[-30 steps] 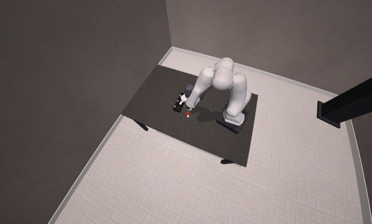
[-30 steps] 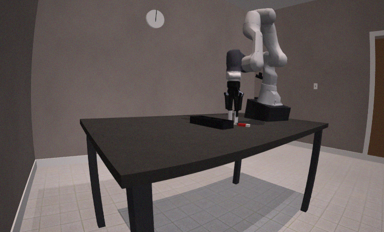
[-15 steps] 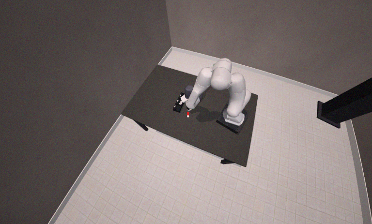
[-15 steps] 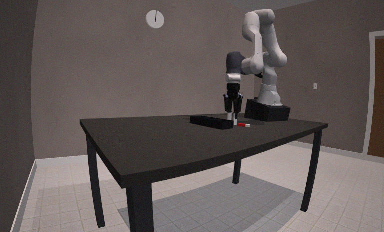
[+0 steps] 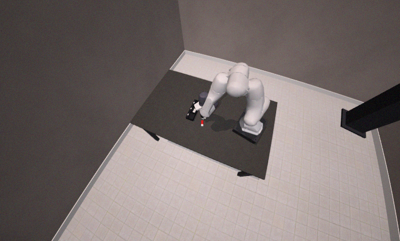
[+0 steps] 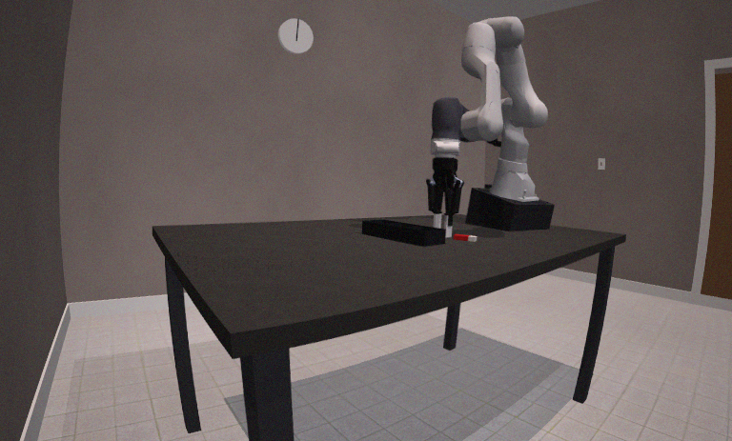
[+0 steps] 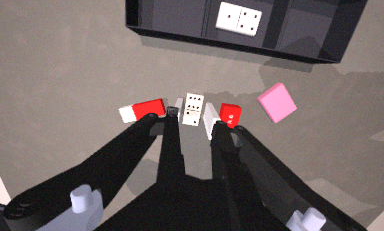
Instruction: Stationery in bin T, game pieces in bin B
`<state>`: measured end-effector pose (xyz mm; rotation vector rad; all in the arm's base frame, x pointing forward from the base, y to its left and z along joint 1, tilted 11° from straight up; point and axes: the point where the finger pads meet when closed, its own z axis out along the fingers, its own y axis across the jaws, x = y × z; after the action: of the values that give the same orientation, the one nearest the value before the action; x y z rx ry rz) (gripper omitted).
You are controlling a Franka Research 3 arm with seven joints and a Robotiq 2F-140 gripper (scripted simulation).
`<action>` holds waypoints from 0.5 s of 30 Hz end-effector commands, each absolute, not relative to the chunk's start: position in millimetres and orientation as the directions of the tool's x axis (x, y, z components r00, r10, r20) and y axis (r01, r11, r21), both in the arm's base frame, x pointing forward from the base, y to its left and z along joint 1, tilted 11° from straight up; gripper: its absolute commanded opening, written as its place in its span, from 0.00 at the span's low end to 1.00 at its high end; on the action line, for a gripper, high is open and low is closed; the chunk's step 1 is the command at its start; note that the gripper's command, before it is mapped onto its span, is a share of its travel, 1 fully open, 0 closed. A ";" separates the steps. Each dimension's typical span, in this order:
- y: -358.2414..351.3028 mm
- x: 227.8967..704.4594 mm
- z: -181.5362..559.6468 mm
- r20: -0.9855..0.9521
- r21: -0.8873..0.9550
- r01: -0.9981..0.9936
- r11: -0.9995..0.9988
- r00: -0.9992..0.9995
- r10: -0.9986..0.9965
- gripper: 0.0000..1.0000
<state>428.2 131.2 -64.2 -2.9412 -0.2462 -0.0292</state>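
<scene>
My gripper [image 7: 193, 108] hangs low over the table, fingers partly open, one on each side of a white domino [image 7: 192, 109] that lies flat on the table; I see no contact with it. A red-and-white bar [image 7: 142, 110] lies just left of the left finger. A red die [image 7: 230, 114] lies just right of the right finger, with a pink block [image 7: 276, 102] beyond it. The black divided bin lies ahead and holds another domino [image 7: 238, 18]. In the exterior view the gripper [image 6: 443, 221] stands next to the bin [image 6: 401, 231] and the red bar [image 6: 464, 237].
The robot base [image 6: 509, 212] stands on the table behind the gripper. The bin [image 5: 192, 110] lies close beside the fingers. The bin's letters are out of view.
</scene>
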 end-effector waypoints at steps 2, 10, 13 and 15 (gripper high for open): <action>131.8 427.9 -63.7 0.039 -0.186 0.162 -0.969 0.987 0.157 0.25; 131.8 427.8 -63.7 0.039 -0.186 0.162 -0.969 0.987 0.157 0.13; 131.8 427.8 -63.7 0.039 -0.186 0.162 -0.969 0.987 0.157 0.13; 131.8 427.8 -63.7 0.039 -0.186 0.162 -0.969 0.987 0.157 0.13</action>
<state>427.6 131.3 -64.1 -2.9416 -0.2439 -0.0309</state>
